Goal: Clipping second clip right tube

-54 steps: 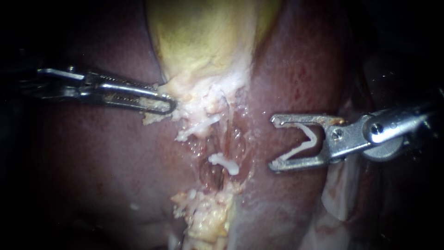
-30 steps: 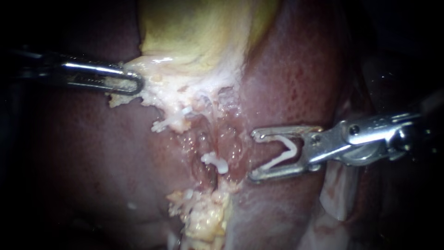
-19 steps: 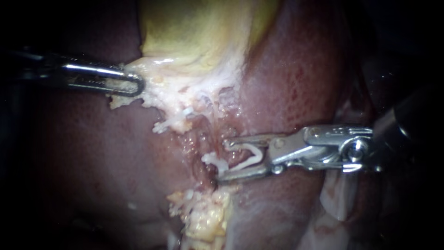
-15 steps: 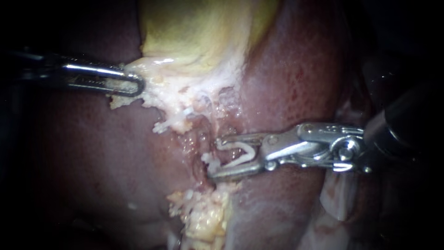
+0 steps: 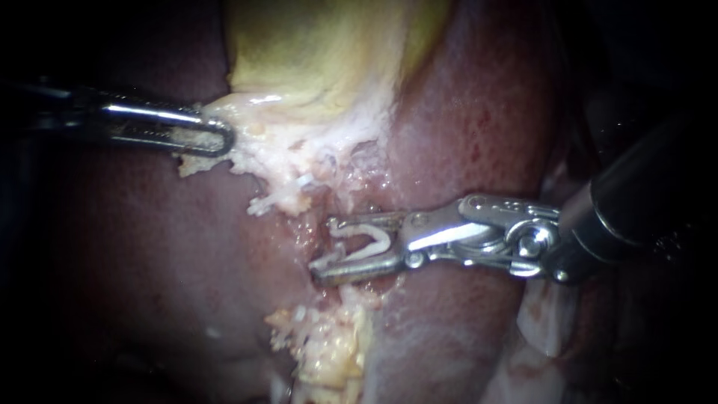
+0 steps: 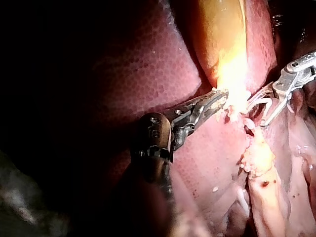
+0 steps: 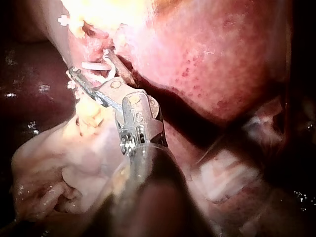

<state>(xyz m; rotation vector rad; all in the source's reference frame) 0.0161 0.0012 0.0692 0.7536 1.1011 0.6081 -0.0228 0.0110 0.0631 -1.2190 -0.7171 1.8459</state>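
My right instrument reaches in from the right, its two jaws standing apart with a white V-shaped clip held between them. The jaw tips straddle the reddish groove below the gallbladder, where the tube runs; the tube itself is mostly hidden. A small white piece shows by the lower jaw. My left instrument is shut on the whitish tissue at the gallbladder's lower edge. The right wrist view shows the same clip in the jaws. The left wrist view shows my left instrument gripping that tissue.
Dark red liver lies on both sides of the groove. Another white clip-like piece sits beneath the whitish tissue. A lump of yellowish fat lies below the jaws. Pale tissue sits under the right shaft.
My right instrument has moved left with its clip, from over the liver into the groove, and now covers the small white clip there. The left instrument pulled the gallbladder edge leftward early on, then held still.
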